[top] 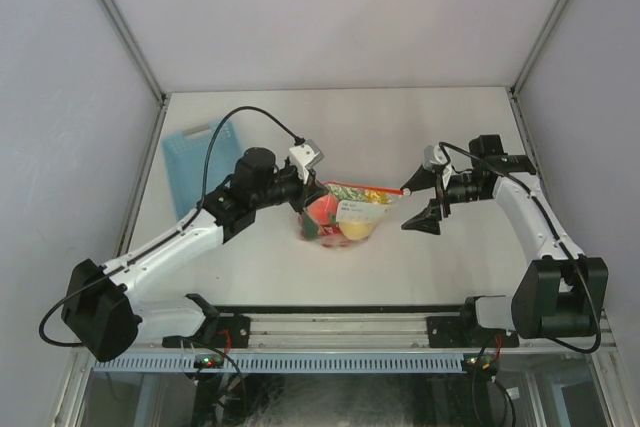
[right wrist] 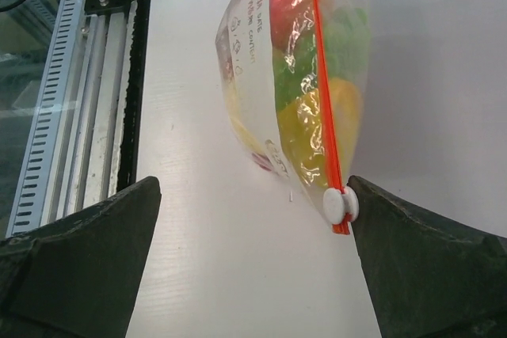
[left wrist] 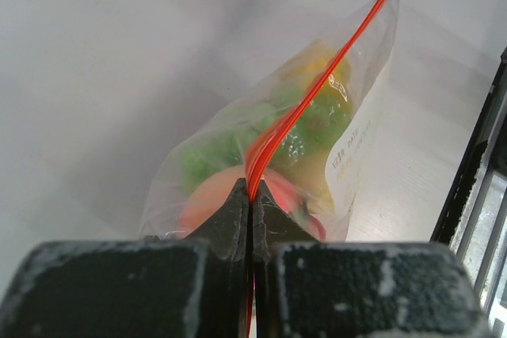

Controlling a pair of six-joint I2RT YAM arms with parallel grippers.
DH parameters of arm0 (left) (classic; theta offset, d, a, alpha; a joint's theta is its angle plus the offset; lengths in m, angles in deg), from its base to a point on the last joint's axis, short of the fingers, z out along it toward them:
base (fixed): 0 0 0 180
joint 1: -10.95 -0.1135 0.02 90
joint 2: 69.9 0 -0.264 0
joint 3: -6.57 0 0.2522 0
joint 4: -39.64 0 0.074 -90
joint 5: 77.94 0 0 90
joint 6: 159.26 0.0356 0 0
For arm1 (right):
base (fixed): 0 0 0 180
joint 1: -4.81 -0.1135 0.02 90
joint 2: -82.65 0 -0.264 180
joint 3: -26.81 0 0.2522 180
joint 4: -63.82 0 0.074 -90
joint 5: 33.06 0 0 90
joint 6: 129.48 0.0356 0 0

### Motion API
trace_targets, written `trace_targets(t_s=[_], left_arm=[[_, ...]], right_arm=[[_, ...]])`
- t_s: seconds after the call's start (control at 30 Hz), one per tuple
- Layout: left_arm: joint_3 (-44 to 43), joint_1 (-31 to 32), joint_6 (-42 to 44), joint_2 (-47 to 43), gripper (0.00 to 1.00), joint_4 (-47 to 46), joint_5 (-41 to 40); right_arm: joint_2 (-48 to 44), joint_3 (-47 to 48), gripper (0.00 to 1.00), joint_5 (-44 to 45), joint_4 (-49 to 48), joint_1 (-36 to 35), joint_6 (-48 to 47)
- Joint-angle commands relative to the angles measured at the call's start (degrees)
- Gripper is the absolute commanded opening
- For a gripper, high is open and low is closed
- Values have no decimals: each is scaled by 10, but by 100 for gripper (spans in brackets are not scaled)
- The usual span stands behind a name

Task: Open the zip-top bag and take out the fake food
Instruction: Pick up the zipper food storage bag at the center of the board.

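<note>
Two arms meet at the zip-top bag (top: 345,212), which sits near the middle of the table (top: 400,127), slightly towards the near edge. The left gripper (left wrist: 250,191) is clamped tight on the left end of the bag's red zip strip (left wrist: 317,93), its jaws pressed together with the strip pinched between them. From there the strip runs straight to the right, ending in a small white slider (right wrist: 341,205).

The right gripper (right wrist: 253,187) stands wide open at that right end and holds nothing. The slider lies against the inner face of one finger (right wrist: 412,259) (it seems to touch, though the angle makes that hard to confirm).

The fake food (top: 325,215) is all inside the bag: red and orange pieces at the left, green in the middle, yellow lower down. A white label (right wrist: 249,37) with printed text faces the near side. The bag hangs below the strip, and its bottom looks to rest on the table.

A light-blue basket (top: 195,162) lies flat at the far left, well apart from the bag.
</note>
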Motion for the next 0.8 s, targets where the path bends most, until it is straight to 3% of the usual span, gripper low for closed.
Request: trace_targets(t_s=[0.0,0.13,0.2,0.3,0.5,0.6,0.77], left_arm=[[18,-10,-42,-33,0,-50,27],[16,-16,-83,-36,0,-47,21],[15,-25,-134,-38,0,-43,17],[7,-30,-227,-41,0,-41,-3],[-23,-29,-427,-50,0,-45,-121],[-28,-26,-560,-57,0,-50,-209],[-93,6,-676,-30,0,-5,-305]], right_arm=[[-14,3,100,16,-100,-5,107],[-25,19,100,27,-142,28,188],[-30,39,100,23,-188,68,285],[-34,80,100,30,-174,94,336],[-49,88,100,4,-155,47,431],[-53,81,100,11,-183,9,471],[-59,82,99,50,-261,-28,522]])
